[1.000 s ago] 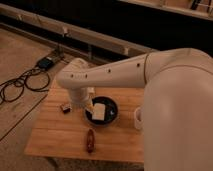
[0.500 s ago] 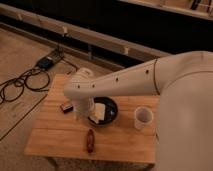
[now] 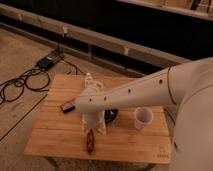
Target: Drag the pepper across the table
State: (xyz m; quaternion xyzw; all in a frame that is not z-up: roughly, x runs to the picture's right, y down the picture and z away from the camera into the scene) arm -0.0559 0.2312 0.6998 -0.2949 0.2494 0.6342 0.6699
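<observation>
A small rectangular table (image 3: 54, 131) of light bamboo-like wooden planks with rounded corners fills the lower middle of the frame. The robot's thick white arm (image 3: 145, 89) reaches in from the right edge and slopes down toward the centre of the tabletop. At its end the pale two-finger gripper (image 3: 94, 131) points downward, just above the near part of the table; it is partly open. The small, elongated, glossy dark red-brown pepper (image 3: 90, 142) lies directly below the gripper, near the table's front edge, its length running roughly toward the bottom of the frame. A black bowl (image 3: 112, 116) shows partly behind the gripper, with a white cup (image 3: 143, 118) to its right. A flat dark rectangular bar (image 3: 66, 106) lies left of the arm, and a clear plastic bottle (image 3: 90, 80) stands near the far edge. Dark cables (image 3: 20, 85) trail over the floor at upper left.
</observation>
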